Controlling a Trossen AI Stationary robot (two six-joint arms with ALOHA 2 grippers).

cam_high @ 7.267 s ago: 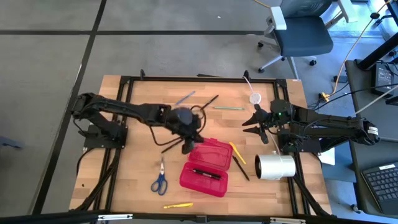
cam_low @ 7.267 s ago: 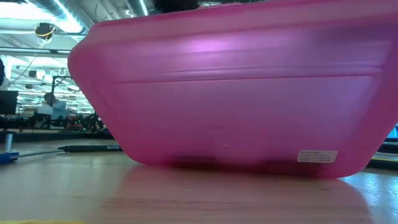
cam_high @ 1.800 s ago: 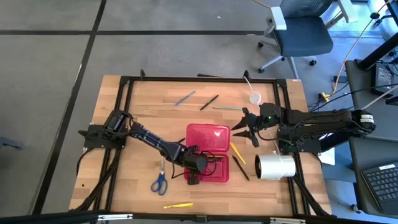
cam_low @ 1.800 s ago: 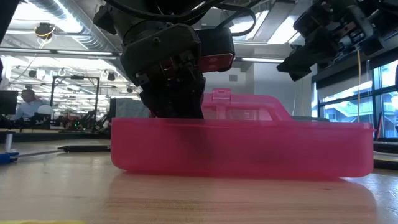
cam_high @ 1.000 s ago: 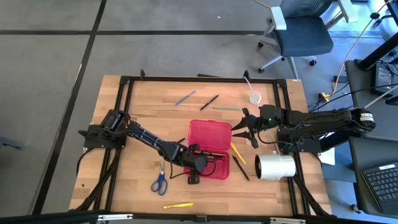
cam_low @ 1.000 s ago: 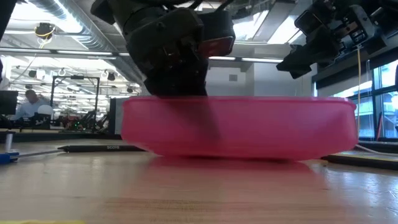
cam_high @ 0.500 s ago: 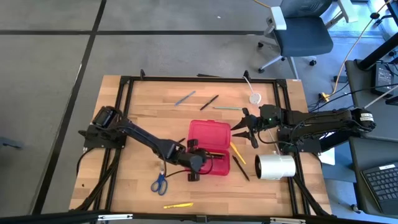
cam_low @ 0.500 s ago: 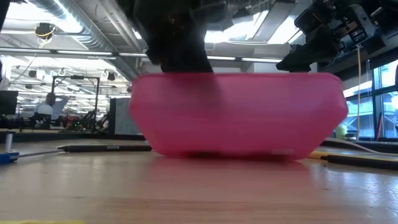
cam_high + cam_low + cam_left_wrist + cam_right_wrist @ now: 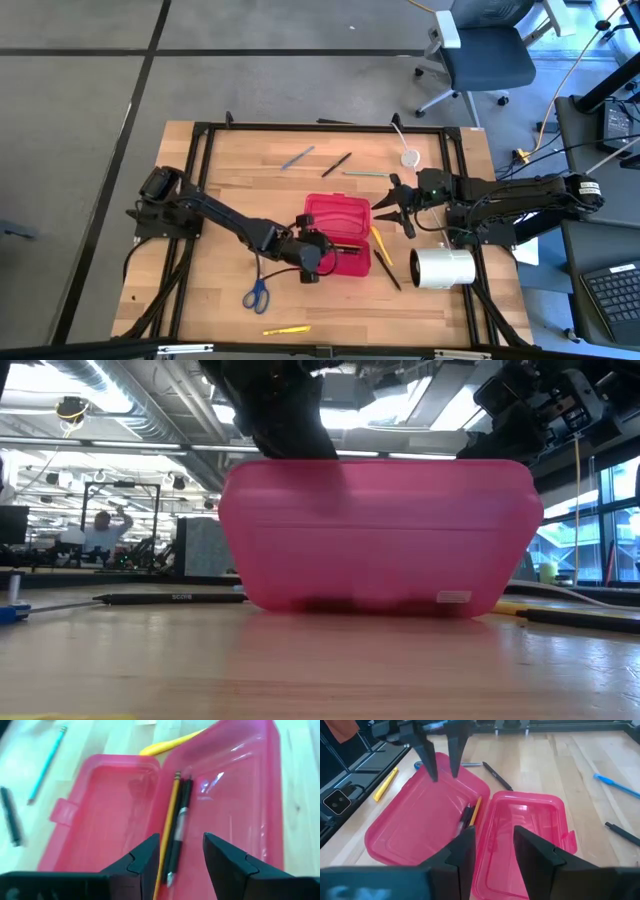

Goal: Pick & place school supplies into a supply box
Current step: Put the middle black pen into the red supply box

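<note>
Left end effector (image 9: 309, 258): hovering just above the left end of the box, its two dark fingers spread apart and holding nothing.
Right end effector (image 9: 396, 207): waiting beside the box's far right corner, fingers parted and empty.
Supply box: the red translucent plastic pencil case (image 9: 337, 236) is lying opened flat at the middle of the wooden counter (image 9: 220, 175), with a yellow pencil (image 9: 168, 827) and a black pen (image 9: 179, 827) resting inside along the hinge.
Still outside: the blue-handled scissors (image 9: 257, 291) near the front edge and a blue pen (image 9: 296, 157) far behind the box.
Risk: the left fingers are hanging so close that they could nudge or drag the light box, shifting it.
Change: a second ago this end effector was sitting lower over the box, and the box was lying slightly differently.
</note>
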